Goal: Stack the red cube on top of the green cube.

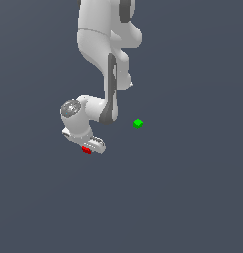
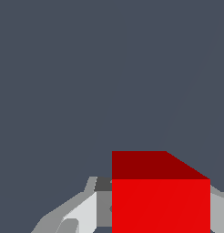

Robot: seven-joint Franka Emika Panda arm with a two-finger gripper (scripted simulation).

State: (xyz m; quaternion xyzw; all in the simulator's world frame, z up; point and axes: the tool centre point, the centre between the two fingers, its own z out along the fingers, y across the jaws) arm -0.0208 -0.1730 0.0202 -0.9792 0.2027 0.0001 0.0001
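Plain grey table [image 1: 192, 197] throughout. End effector [image 1: 89, 147] grips the red cube [image 1: 86, 150] by opposite flat faces; it looks rigid, light, possibly slick. Green cube [image 1: 138, 123] sits well apart.

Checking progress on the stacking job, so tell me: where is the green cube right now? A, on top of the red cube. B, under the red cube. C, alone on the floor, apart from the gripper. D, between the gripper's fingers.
C: the green cube sits alone toward the exterior view's right, while the gripper has the red cube between its fingers.
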